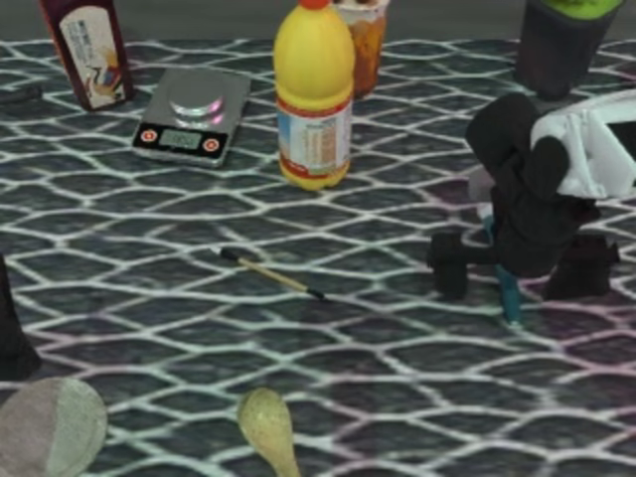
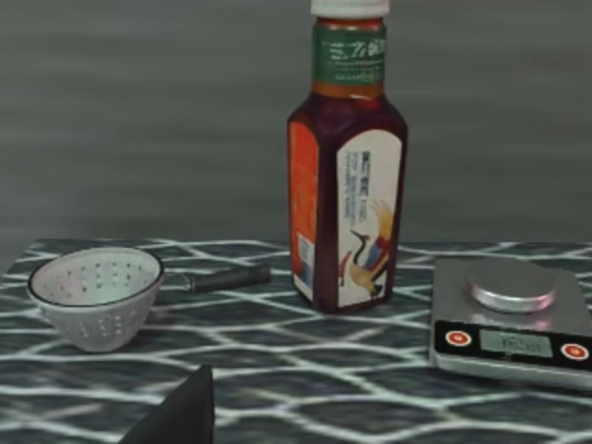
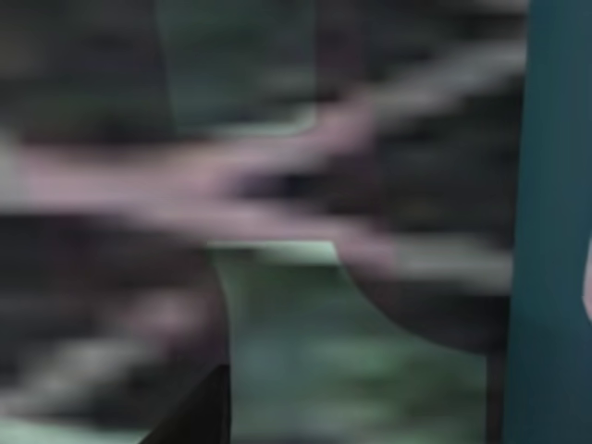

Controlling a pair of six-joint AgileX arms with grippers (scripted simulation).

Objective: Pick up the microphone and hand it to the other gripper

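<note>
Top view: your right gripper point(image 1: 512, 270) sits low over the microphone point(image 1: 509, 296) at the table's right side, fingers spread wide to either side of the teal handle, not yet clamped.
If you close off-centre, the slim handle may roll free; the right wrist view alone shows the handle close up, while the left wrist view shows a sauce bottle point(image 2: 348, 185), kitchen scale point(image 2: 511, 324) and colander point(image 2: 95, 296), with the left arm parked at the left edge, grip unreadable.

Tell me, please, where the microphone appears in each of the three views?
Top view: right side, teal handle poking out below the right gripper, microphone.
Left wrist view: not in it.
Right wrist view: microphone, a teal bar along one edge.
Shared landmark: the kitchen scale, also in the left wrist view.
</note>
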